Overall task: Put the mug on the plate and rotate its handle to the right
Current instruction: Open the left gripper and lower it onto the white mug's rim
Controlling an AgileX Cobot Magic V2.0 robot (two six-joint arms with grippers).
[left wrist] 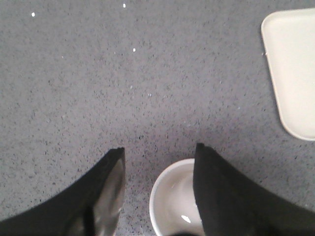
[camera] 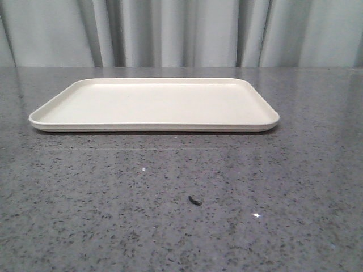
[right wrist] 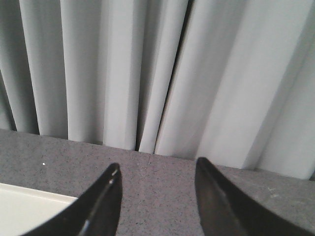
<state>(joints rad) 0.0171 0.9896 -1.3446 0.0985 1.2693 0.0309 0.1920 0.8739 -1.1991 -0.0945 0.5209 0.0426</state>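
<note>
One mug only, and just a slice of it shows: the white, smooth-glazed round mug [left wrist: 173, 204] sits at the bottom centre of the left wrist view, rim up, resting on the speckled grey stone bench [left wrist: 147, 73], with the left end effector [left wrist: 158, 153] hanging above it, black fingers spread apart and holding nothing; one finger [left wrist: 221, 196] overlaps the mug's rim in the picture, though I cannot tell whether it touches. The mug's handle is hidden from every view. The large flat cream-coloured rectangular plate [camera: 153, 105] lies bare in the middle of the front view, and its rounded corner shows at the upper right of the left wrist view, apart from the mug. The right end effector [right wrist: 157, 169] is likewise spread and empty, pointed toward the pale pleated curtain [right wrist: 147, 69] at the back. I'd judge the mug stiff, fairly light while empty, and slick on its glossy wall, likely to chip or clatter if knocked on that hard bench. A sensible hold would be across the rim, one finger inside and one outside, squeezed firmly, or square around the body, keeping clear of the handle so it can be turned afterwards.
</note>
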